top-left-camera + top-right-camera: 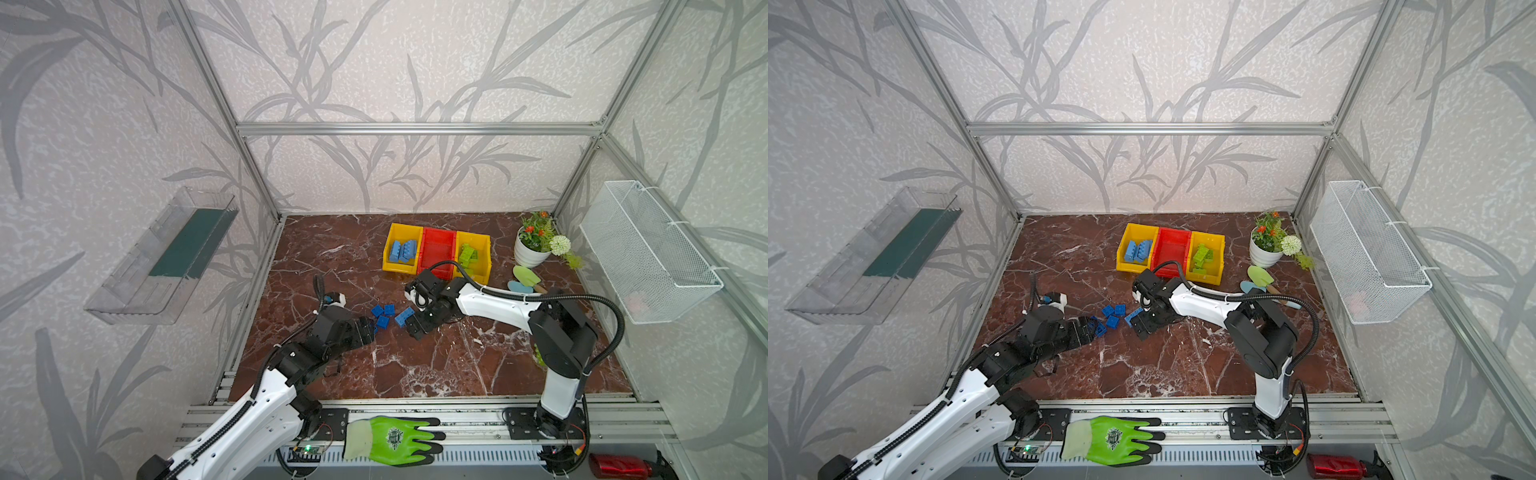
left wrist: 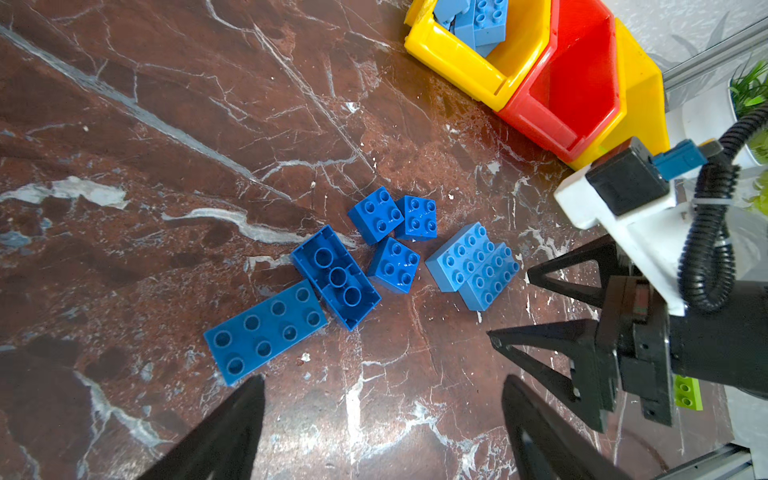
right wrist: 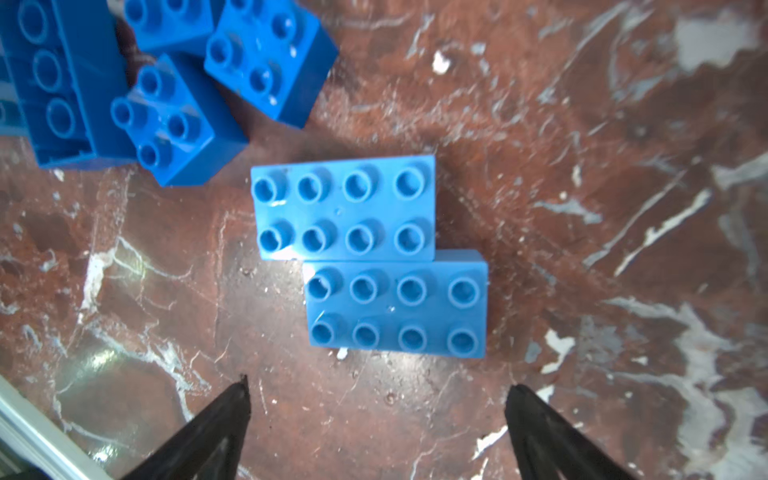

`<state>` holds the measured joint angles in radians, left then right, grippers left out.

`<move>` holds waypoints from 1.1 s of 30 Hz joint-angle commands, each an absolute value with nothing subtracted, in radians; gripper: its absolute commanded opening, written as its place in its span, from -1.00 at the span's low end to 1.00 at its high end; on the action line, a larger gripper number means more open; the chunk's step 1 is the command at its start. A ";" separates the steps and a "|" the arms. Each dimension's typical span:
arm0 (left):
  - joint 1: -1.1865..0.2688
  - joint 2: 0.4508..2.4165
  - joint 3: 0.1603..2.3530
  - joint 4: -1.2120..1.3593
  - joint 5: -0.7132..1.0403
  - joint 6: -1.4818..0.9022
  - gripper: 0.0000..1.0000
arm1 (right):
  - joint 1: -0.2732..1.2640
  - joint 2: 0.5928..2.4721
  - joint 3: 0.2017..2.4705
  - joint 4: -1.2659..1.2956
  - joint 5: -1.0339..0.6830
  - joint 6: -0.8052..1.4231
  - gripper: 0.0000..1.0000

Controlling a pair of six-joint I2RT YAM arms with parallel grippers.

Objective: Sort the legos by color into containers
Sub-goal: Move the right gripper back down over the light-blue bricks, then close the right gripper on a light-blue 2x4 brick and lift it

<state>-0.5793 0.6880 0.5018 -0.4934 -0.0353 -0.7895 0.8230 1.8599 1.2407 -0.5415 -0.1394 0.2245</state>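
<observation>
Several darker blue legos (image 2: 336,276) lie in a loose cluster (image 1: 382,316) on the marble floor. Two light blue legos (image 3: 343,208) sit side by side next to them, studs up. My left gripper (image 2: 383,380) is open just short of a flat darker blue lego (image 2: 266,332). My right gripper (image 3: 379,384) hovers open over the floor beside the light blue pair (image 2: 473,268), holding nothing. Of the containers, the left yellow one (image 1: 390,266) holds light blue legos, the red one (image 1: 438,249) looks empty, and the right yellow one (image 1: 484,259) holds green legos.
One green lego (image 2: 688,392) lies under the right arm. A flower pot (image 1: 532,249) and a garden trowel (image 1: 525,276) stand right of the bins. A green glove (image 1: 395,440) rests on the front rail. A wire basket (image 1: 648,253) and a clear tray (image 1: 162,257) hang on the side walls.
</observation>
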 commanded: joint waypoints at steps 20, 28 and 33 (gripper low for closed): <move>-0.584 0.650 0.490 -0.520 -0.105 -0.809 0.77 | 0.843 1.974 1.380 -0.601 -0.098 0.194 0.79; -0.583 0.606 0.461 -0.510 -0.154 -0.824 0.77 | 0.853 2.008 1.392 -0.618 -0.072 0.202 0.51; -0.584 0.589 0.457 -0.509 -0.175 -0.819 0.77 | 0.853 2.013 1.415 -0.649 -0.032 0.209 0.19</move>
